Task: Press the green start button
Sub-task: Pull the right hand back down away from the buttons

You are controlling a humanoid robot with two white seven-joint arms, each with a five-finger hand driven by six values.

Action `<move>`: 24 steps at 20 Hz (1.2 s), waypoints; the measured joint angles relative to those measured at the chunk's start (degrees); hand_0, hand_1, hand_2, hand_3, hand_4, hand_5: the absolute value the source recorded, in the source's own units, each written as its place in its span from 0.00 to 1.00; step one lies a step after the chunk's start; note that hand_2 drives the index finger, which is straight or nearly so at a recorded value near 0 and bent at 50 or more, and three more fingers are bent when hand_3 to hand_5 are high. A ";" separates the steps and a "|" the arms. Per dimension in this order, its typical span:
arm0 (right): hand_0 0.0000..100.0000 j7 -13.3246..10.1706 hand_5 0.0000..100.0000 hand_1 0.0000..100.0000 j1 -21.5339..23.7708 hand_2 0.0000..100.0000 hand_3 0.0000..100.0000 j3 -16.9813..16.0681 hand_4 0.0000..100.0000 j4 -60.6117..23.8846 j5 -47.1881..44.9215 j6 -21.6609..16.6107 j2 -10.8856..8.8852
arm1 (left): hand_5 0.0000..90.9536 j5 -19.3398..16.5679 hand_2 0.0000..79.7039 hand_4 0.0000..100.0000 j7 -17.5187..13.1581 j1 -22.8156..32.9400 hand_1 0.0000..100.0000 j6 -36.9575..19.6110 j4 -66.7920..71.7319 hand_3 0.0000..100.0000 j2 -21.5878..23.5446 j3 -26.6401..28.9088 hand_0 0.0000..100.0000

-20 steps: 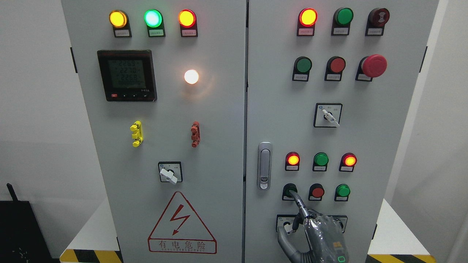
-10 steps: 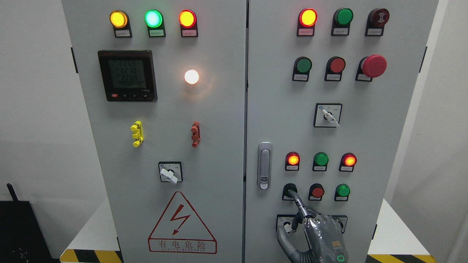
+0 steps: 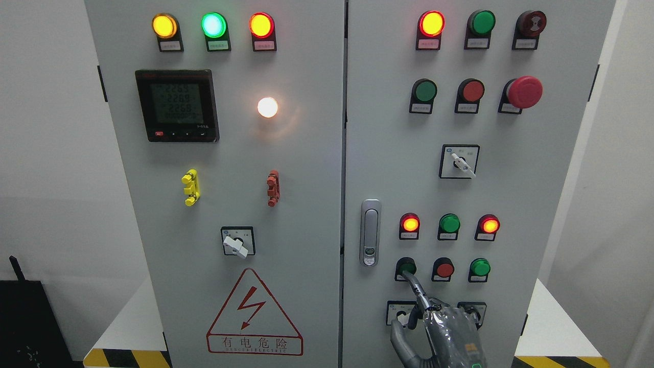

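Observation:
The green start button (image 3: 406, 266) is a dark green round button at the left of the lower row on the right cabinet door (image 3: 388, 153). My right hand (image 3: 444, 332) comes up from the bottom edge, right of the middle. Its index finger (image 3: 416, 289) is stretched out, its tip at the button's lower edge, and I cannot tell whether it touches. The other fingers are curled and hold nothing. The hand hides part of the switches below the button. The left arm is out of view.
A red button (image 3: 444, 269) and a lit green button (image 3: 480, 267) sit right of the start button. Above them are two red lamps and a green one (image 3: 449, 223). A door handle (image 3: 370, 232) is to the left. A red mushroom stop button (image 3: 525, 92) is higher up.
My right hand has dropped slightly and drawn a little away. The fingertip has moved from the button's face to its lower edge. The lamps are unchanged.

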 measured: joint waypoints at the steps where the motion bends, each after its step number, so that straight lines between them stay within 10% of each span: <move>1: 0.78 0.01 0.59 0.39 0.37 0.00 0.73 -0.01 0.66 -0.38 -0.52 -0.05 0.00 | 0.00 0.00 0.00 0.00 0.00 0.00 0.56 0.00 0.00 0.00 0.00 0.00 0.12; 14: 0.70 -0.79 0.25 0.31 6.46 0.00 0.50 0.00 0.43 -6.33 -9.60 -2.55 0.00 | 0.00 0.00 0.00 0.00 0.00 0.01 0.56 0.00 0.00 0.00 -0.01 0.00 0.12; 24: 0.24 0.56 0.00 0.17 9.94 0.00 0.16 0.08 0.10 -9.71 -24.17 0.06 0.00 | 0.00 0.00 0.00 0.00 0.00 0.01 0.56 0.00 0.00 0.00 0.00 0.00 0.12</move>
